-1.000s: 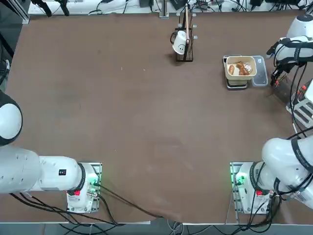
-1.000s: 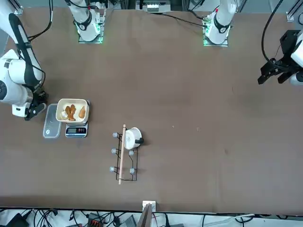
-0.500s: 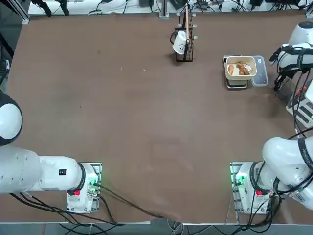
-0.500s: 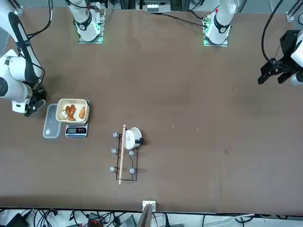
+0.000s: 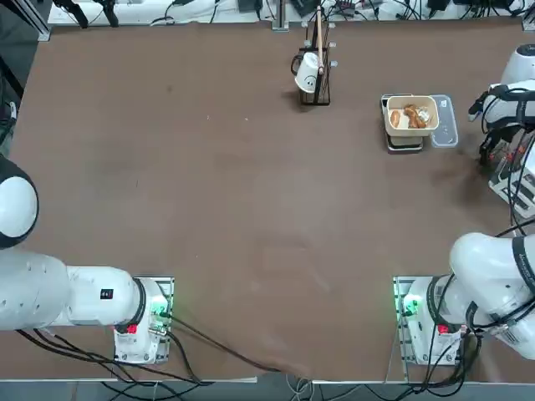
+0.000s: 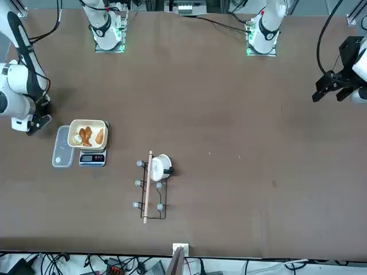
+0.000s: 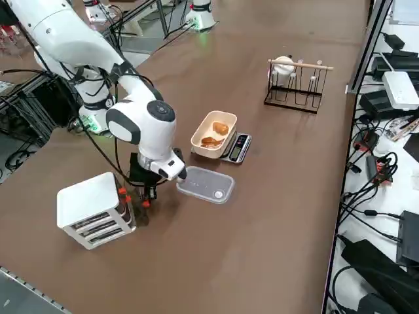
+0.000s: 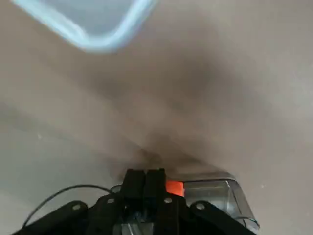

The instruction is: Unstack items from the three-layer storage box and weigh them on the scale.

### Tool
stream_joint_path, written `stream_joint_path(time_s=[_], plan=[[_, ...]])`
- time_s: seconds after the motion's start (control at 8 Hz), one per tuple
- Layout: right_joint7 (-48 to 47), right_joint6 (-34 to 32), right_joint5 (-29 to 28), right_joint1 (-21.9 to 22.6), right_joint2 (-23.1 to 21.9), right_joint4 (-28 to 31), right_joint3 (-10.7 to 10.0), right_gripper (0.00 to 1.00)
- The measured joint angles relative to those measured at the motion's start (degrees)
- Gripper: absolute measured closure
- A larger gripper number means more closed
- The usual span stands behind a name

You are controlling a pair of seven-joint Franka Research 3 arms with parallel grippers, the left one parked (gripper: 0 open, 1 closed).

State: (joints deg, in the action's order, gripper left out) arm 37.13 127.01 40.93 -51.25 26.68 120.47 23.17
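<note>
- My right gripper (image 7: 145, 198) is hanging low over the desk (image 7: 262, 216) with its fingers pressed together, holding nothing
- It's sitting just beside the three-layer storage box (image 7: 93, 209), right by the little red-orange marks on the box's side
- The clear lid (image 7: 205, 184) is lying flat close by, on the gripper's other side
- The scale (image 7: 236, 147) is sitting past the lid, carrying the cream bowl (image 7: 213, 134)
- The items (image 7: 217, 133) are lying inside that bowl
</note>
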Motion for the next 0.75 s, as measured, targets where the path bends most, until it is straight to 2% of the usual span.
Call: stream_joint_path(time_s=[0.75], plan=[[0.4,-2.3,1.3,-1.7,-0.8,0.3,0.1,0.99]])
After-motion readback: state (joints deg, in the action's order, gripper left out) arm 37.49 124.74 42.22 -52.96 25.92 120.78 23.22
